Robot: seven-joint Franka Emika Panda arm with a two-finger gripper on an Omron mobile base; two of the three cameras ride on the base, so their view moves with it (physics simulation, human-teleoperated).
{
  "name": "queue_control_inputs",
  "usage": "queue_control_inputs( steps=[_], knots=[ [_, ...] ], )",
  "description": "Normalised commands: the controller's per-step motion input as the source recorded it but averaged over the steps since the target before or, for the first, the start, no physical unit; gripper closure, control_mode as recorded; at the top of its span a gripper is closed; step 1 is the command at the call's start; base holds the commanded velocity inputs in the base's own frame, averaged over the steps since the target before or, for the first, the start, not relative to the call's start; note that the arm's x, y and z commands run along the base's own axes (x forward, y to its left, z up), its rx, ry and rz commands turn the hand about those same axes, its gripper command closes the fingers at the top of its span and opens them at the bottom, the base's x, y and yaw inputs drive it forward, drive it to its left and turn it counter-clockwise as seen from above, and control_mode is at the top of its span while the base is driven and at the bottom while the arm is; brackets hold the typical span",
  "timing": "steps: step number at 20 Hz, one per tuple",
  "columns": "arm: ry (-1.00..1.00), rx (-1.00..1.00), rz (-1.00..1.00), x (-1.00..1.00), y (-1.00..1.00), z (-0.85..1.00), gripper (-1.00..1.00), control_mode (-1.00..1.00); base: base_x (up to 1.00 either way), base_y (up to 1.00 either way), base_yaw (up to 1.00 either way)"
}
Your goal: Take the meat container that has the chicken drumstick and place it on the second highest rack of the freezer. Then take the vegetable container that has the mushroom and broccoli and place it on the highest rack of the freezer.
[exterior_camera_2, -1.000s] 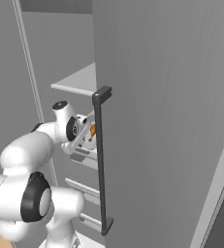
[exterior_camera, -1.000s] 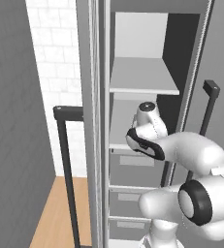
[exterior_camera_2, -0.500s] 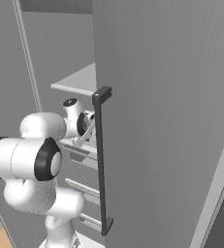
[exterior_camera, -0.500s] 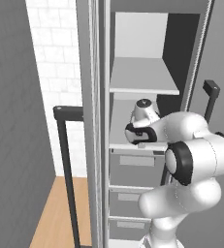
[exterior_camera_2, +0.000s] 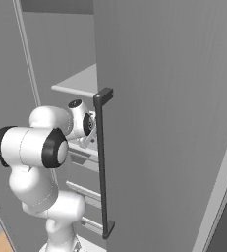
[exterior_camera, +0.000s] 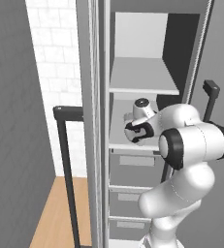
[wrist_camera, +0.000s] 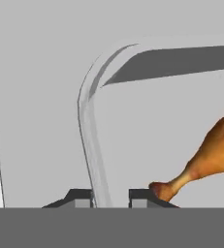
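Since the earlier frames, we see the arm swung its elbow round and reached deeper into the freezer (exterior_camera: 147,72), while the base cameras stayed put. In the hand view the gripper (wrist_camera: 111,196) straddles the thin wall of the meat container (wrist_camera: 91,140), one fingertip on each side with a small gap showing beside the wall; we judge the jaws to be loosening, but we cannot tell whether they have fully let go. The chicken drumstick (wrist_camera: 205,162) lies inside the container, its bone end close to the inner finger. We judge the container to rest on the second highest rack (exterior_camera: 128,144), below the top shelf (exterior_camera: 142,89), so the first placement looks nearly complete. Next, the move calls for opening wide, then backing straight out without dragging the wall. Around it, the open door with its dark bar handle (exterior_camera_2: 102,162) stands close beside the arm, leaving a narrow channel for withdrawal.
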Motion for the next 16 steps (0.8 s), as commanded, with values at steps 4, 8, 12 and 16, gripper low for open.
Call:
queue_control_inputs(
  steps=[4,8,12,16],
  knots=[
    [0.0,0.0,0.0,0.2,0.0,0.0,1.0,-1.0,0.0,0.0,0.0],
    [0.0,0.0,0.0,0.0,0.0,0.0,1.0,-1.0,0.0,0.0,0.0],
    [0.0,0.0,0.0,0.0,0.0,0.0,1.0,-1.0,0.0,0.0,0.0],
    [0.0,0.0,0.0,0.0,0.0,0.0,-1.0,-1.0,0.0,0.0,0.0]
  ],
)
